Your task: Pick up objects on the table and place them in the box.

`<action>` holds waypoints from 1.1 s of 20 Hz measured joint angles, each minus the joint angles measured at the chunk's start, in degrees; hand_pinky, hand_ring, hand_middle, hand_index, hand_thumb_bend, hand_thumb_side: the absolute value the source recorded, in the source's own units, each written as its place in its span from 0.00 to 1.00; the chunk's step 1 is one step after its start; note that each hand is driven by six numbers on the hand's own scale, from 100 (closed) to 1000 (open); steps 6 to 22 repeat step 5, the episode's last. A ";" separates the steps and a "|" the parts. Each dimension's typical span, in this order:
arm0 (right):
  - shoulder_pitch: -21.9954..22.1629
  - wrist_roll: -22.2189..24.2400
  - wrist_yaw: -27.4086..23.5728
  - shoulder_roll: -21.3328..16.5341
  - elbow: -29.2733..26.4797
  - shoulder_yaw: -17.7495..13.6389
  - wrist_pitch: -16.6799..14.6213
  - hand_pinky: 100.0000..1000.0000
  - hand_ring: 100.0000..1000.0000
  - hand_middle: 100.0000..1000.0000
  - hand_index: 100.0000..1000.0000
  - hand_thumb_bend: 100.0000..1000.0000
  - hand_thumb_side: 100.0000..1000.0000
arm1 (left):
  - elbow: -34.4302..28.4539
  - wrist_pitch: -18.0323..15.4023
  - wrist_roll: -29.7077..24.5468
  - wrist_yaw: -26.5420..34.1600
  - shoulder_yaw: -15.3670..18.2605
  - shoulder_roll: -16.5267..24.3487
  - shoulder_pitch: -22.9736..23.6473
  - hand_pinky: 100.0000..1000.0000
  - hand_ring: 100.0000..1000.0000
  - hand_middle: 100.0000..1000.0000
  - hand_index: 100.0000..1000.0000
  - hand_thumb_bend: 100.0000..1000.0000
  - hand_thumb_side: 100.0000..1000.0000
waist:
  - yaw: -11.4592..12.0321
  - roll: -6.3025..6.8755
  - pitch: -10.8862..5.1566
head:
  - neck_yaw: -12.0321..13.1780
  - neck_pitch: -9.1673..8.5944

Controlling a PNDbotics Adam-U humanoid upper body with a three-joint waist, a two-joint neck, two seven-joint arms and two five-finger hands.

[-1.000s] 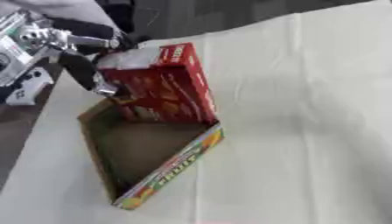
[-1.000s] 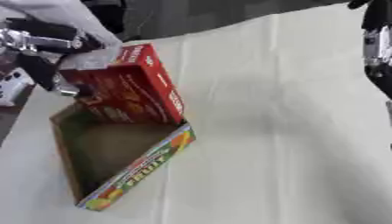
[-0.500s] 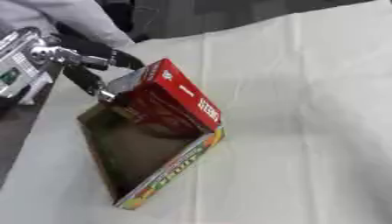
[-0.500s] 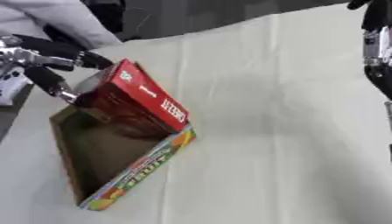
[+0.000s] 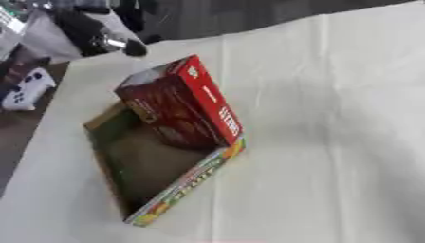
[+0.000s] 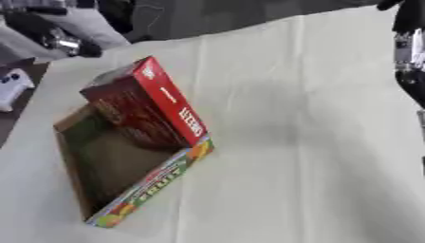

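A red carton (image 5: 187,107) stands tilted inside the shallow cardboard box (image 5: 181,189), its lower edge in the box's far right corner and its top leaning up and left. The box has a colourful printed front wall and a brown floor. My left hand (image 5: 112,42) is blurred at the upper left, off the carton, open and holding nothing. At the upper right edge of the right eye view my right hand (image 6: 408,45) hangs far from the box.
A white game controller (image 5: 25,90) lies on the dark surface beyond the table's left edge. The pale tablecloth (image 5: 332,118) stretches wide to the right of the box.
My left hand has let go of the red carton and pulled back up and left. The carton has tipped lower into the box. The right hand has stayed put.
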 measured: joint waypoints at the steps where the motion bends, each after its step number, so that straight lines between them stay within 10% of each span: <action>1: 0.00 0.00 0.00 0.12 0.01 -0.08 0.00 0.46 0.73 0.78 0.83 0.00 0.61 | -0.72 0.42 -0.42 4.07 1.25 -0.11 0.00 0.94 0.95 0.95 0.96 0.10 1.00 | -0.04 -0.06 0.16 | 0.00 0.00; 5: 0.00 -0.01 0.00 0.40 0.02 -0.19 -0.04 0.46 0.73 0.78 0.83 0.00 0.61 | -3.63 2.83 -2.83 20.57 2.71 -0.03 1.36 0.86 0.88 0.89 0.90 0.03 1.00 | -0.12 -0.12 0.61 | 0.00 0.00; 22: 0.00 -0.01 0.00 0.40 0.02 -0.19 -0.04 0.46 0.73 0.78 0.83 0.00 0.61 | -3.63 2.83 -2.83 20.57 2.71 -0.03 1.36 0.86 0.88 0.89 0.90 0.03 1.00 | -0.12 -0.12 0.61 | 0.00 0.00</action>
